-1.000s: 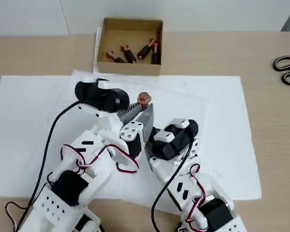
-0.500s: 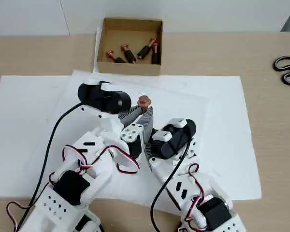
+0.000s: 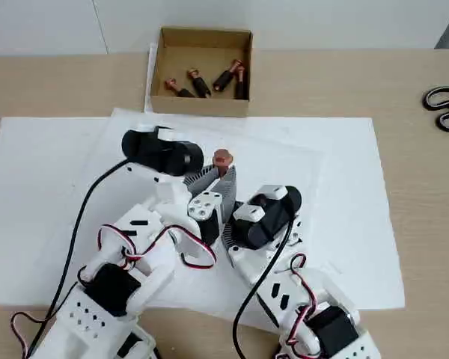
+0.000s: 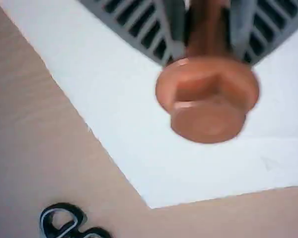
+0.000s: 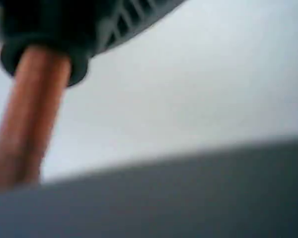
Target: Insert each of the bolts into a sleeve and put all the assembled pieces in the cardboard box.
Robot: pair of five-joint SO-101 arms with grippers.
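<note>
Bolt (image 4: pixel 207 96) shank half hidden in L hand (image 4: pixel 204 30).

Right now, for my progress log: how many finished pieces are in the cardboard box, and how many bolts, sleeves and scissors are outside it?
Copper-and-black assembled pieces in the brown cardboard box: 4
Copper hex-head bolt, left gripper: 1
Black sleeve, right gripper: 1
Black-handled scissors: 1
Total: 7
</note>
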